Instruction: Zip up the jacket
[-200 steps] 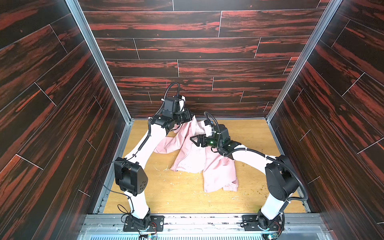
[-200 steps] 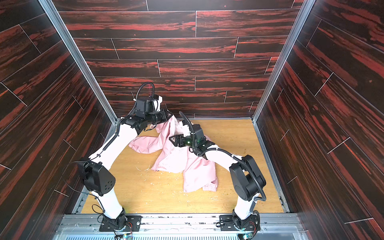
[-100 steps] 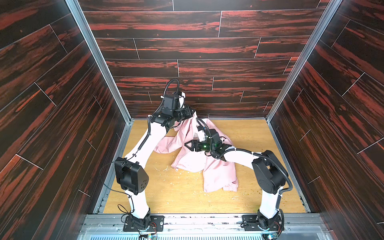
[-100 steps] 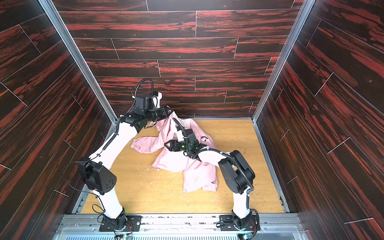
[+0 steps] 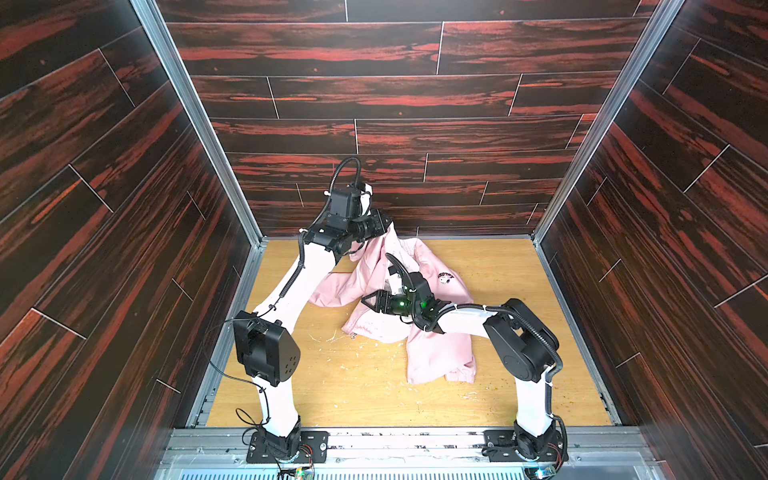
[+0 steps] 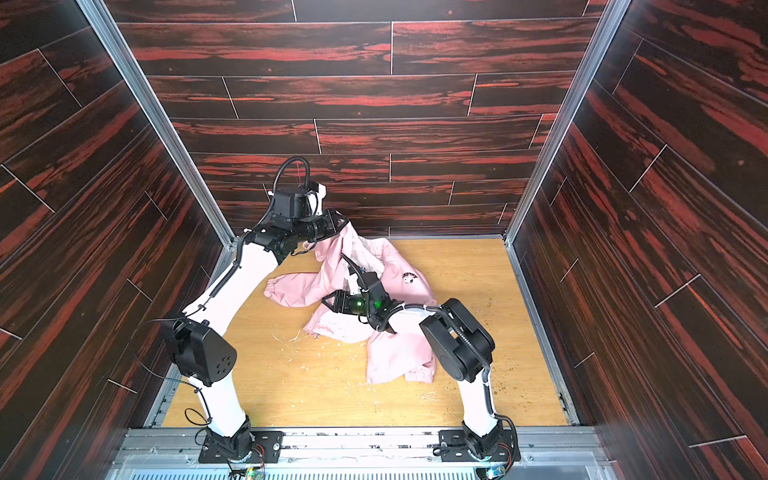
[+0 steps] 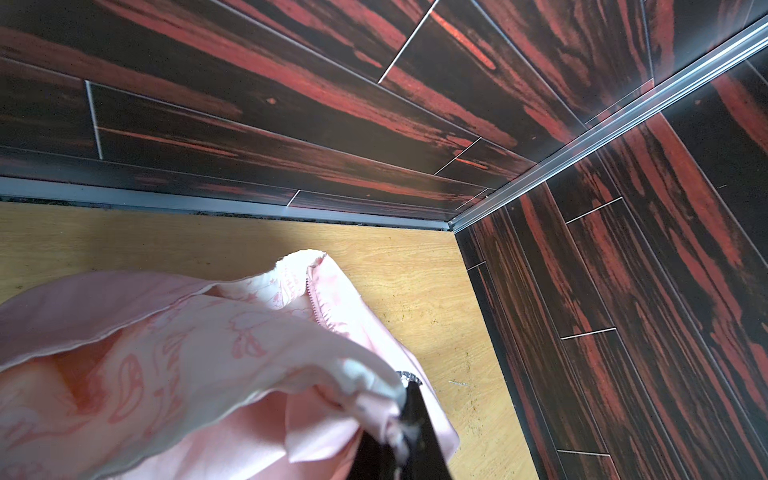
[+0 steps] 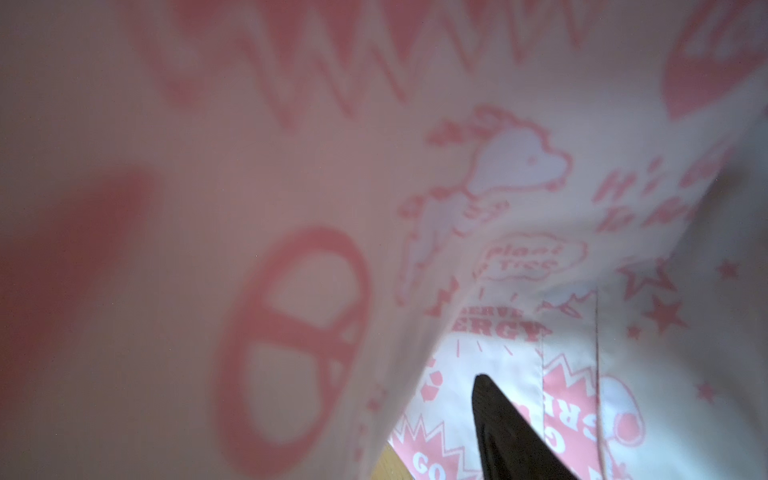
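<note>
A dark, red-streaked wood-grain enclosure (image 5: 395, 95) is seen around a pale wooden tabletop (image 5: 332, 395), on whose middle the light pink, thin fabric jacket (image 5: 440, 349) is spread unzipped, with its paler printed lining turned outward in places. Its long axis is judged to run from a raised corner by the back wall down toward the near hem, leaning slightly right. That raised corner is pinched by the left gripper (image 5: 382, 231), which is clamped shut on the fabric beside a row of pink zipper teeth (image 7: 316, 316); a small silvery piece (image 7: 409, 377) is seen just by its fingers, too small to identify. The right gripper (image 5: 368, 300) is reached across the jacket's middle, pointing left, low over the open front. Whether its jaws are parted or closed cannot be told, since only one dark finger (image 8: 511, 432) is shown against the lining. The hem end of the zip is judged to lie nearer this gripper than the left one, on the side toward the table's near edge. A small dark chest logo (image 5: 445, 277) is seen in both top views, unreadable. On the lining, "ERGY" (image 8: 498, 330), "GO" (image 8: 424, 463) and "Hi" (image 8: 615, 183) can be read.
</note>
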